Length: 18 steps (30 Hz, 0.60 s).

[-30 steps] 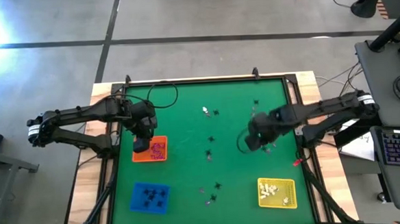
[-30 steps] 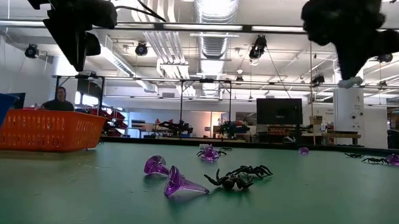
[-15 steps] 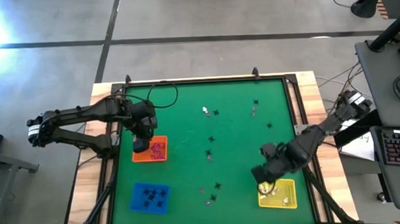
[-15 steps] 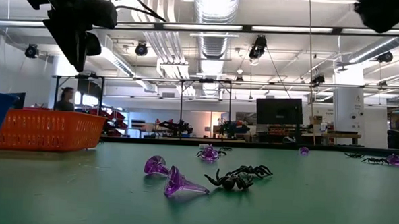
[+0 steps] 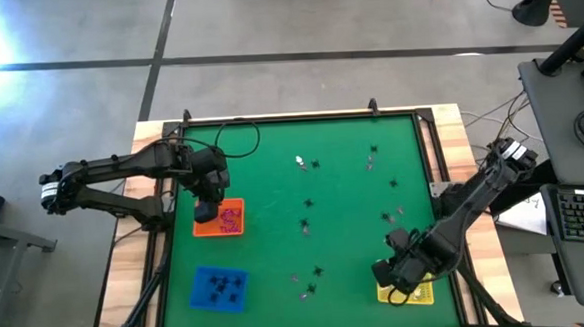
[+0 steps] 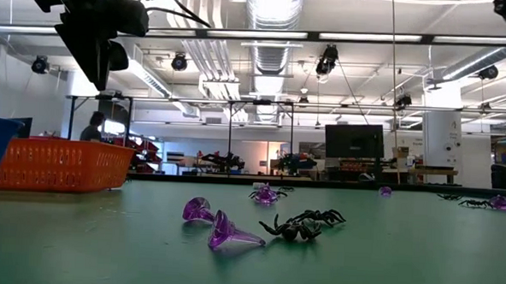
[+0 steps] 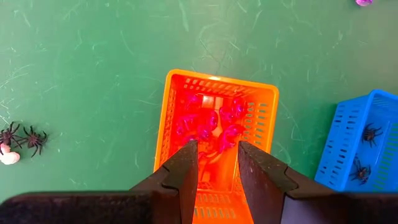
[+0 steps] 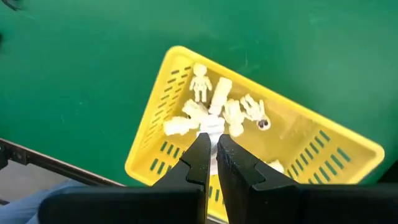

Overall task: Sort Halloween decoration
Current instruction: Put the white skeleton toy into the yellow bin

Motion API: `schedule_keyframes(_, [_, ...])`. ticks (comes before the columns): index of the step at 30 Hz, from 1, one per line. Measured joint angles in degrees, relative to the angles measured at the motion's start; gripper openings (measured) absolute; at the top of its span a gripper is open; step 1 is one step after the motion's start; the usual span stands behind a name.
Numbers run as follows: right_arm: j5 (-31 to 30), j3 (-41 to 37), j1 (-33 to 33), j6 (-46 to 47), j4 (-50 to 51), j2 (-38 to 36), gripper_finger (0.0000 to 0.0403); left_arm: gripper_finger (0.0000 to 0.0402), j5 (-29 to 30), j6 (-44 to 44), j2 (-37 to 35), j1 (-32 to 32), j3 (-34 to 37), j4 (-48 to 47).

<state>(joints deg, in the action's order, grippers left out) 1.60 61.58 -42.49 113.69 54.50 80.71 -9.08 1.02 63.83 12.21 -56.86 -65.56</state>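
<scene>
The right gripper [image 8: 210, 149], pinching a white trinket [image 8: 211, 126] above the yellow tray [image 8: 149, 130], must next release it inside.

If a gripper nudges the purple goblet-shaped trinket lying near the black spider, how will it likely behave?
The purple goblet trinket lies on its side, so it would probably roll in an arc, since its cup looks wider than its stem. It looks like thin translucent plastic, likely very light, so it may skid on the green mat towards the black spider.
</scene>
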Motion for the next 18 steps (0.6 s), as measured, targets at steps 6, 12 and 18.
schedule_keyframes(6, [0.12, 0.00, -1.22, 2.28, 0.00, 0.00, 0.0018, 0.0096, 0.00, 0.00, 0.02, 0.00, 0.00, 0.00])
schedule_keyframes(12, [0.11, 0.00, -1.15, 2.18, -0.27, 0.09, 0.0018, 0.0096, -0.02, 0.00, 0.00, 0.00, 0.00, 0.00])
schedule_keyframes(18, [0.11, 0.00, -1.17, 1.86, -0.42, 0.09, 0.0017, 0.0096, -0.02, 0.00, 0.00, 0.00, 0.00, -0.02])
